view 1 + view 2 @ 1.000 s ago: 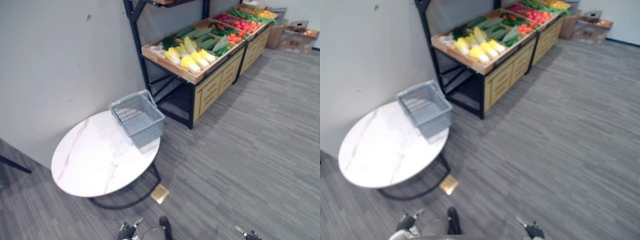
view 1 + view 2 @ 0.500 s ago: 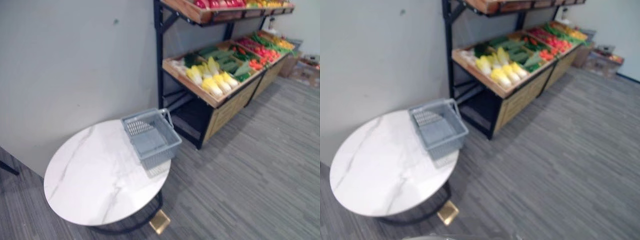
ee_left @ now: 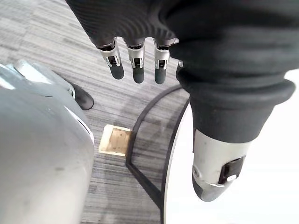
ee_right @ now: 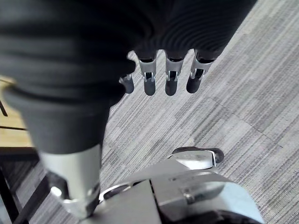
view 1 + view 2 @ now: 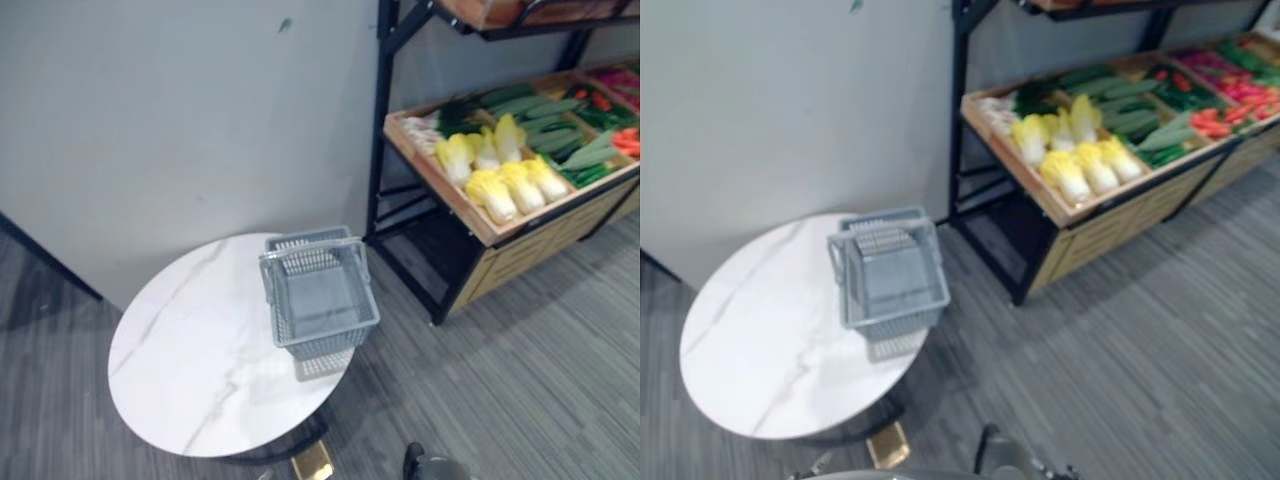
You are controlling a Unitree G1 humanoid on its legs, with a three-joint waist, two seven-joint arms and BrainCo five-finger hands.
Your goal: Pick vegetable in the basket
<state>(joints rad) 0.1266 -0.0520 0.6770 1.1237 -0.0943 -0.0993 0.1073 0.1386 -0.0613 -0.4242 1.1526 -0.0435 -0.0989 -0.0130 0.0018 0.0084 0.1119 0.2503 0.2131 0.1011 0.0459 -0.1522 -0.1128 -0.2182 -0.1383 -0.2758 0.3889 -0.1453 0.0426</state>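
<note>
An empty grey plastic basket [image 5: 318, 295] with its handle up stands on the right part of a round white marble table [image 5: 190, 360]. To its right a wooden shelf tray [image 5: 470, 215] holds vegetables: yellow-white cabbages [image 5: 505, 178], green cucumbers [image 5: 545, 108] and red ones further back [image 5: 1215, 118]. My left hand [image 3: 137, 65] hangs open over the floor beside the table's edge [image 3: 187, 154], holding nothing. Above the grey floor my right hand [image 4: 170, 77] hangs with fingers straight and nothing in it.
The shelf rack has a black metal post [image 5: 381, 120] close to the basket and an upper shelf above. A grey wall [image 5: 180, 120] runs behind the table. A small brass-coloured plate [image 5: 313, 460] lies on the floor by the table's black frame [image 3: 140, 135].
The whole picture has shifted as the camera moved: table and basket now sit nearer the middle and the shelf at the right. Basket and vegetables themselves have not moved.
</note>
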